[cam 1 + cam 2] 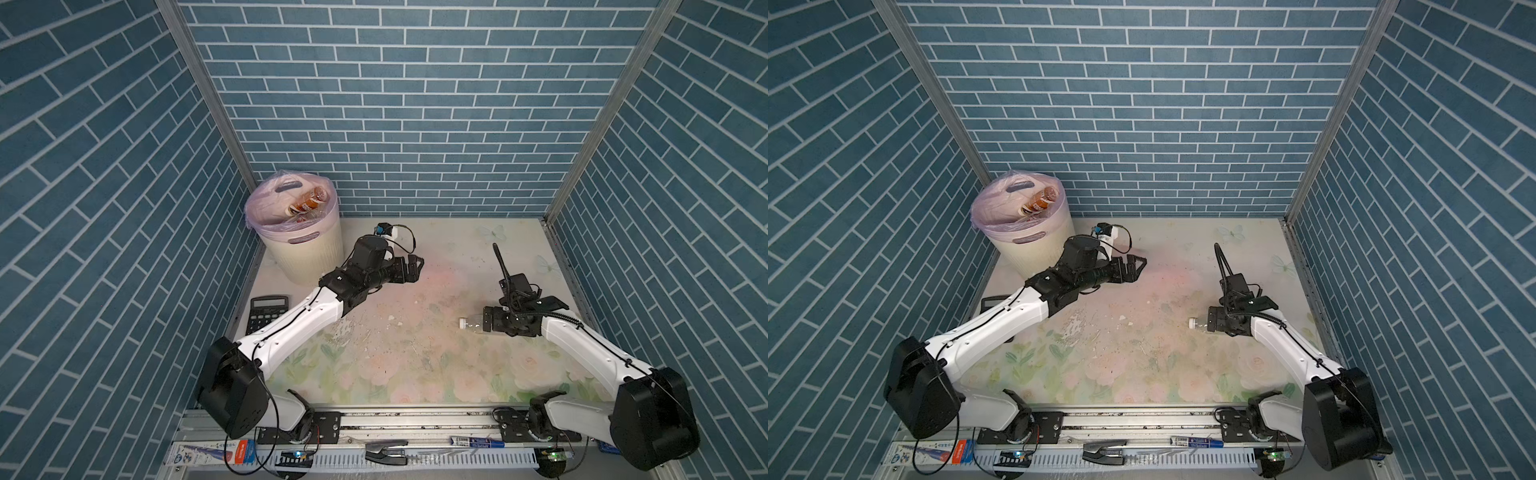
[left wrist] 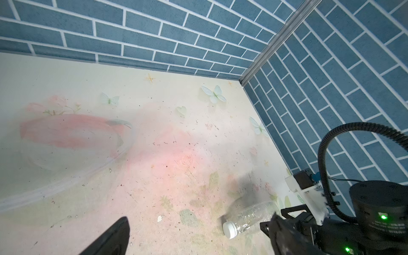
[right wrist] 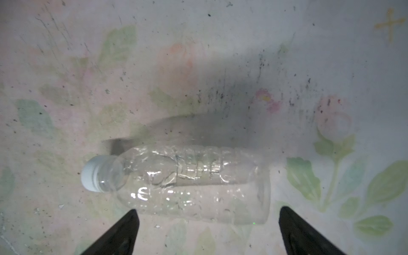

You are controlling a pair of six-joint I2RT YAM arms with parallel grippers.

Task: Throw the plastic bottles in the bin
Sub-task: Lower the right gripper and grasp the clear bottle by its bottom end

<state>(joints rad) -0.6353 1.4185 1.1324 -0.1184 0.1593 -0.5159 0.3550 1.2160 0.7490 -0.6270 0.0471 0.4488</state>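
A plain clear plastic bottle (image 1: 471, 322) (image 1: 1199, 323) with a white cap lies on its side on the floral table, right of the middle. My right gripper (image 1: 487, 319) (image 3: 206, 231) hangs open right over its base end. In the right wrist view the bottle (image 3: 187, 183) lies crosswise just ahead of the spread fingers (image 3: 123, 231), untouched. The cream ribbed bin (image 1: 299, 257) (image 1: 1034, 249) with a pink bag stands in the back left corner, with brown-labelled bottles (image 1: 309, 201) inside. My left gripper (image 1: 415, 266) (image 1: 1138, 266) is open and empty just right of the bin. In the left wrist view the bottle (image 2: 249, 217) shows far off.
A black calculator (image 1: 266, 313) lies by the left wall, partly under my left arm. Blue brick walls close in the table on three sides. Pens and tools lie on the front rail (image 1: 415, 419).
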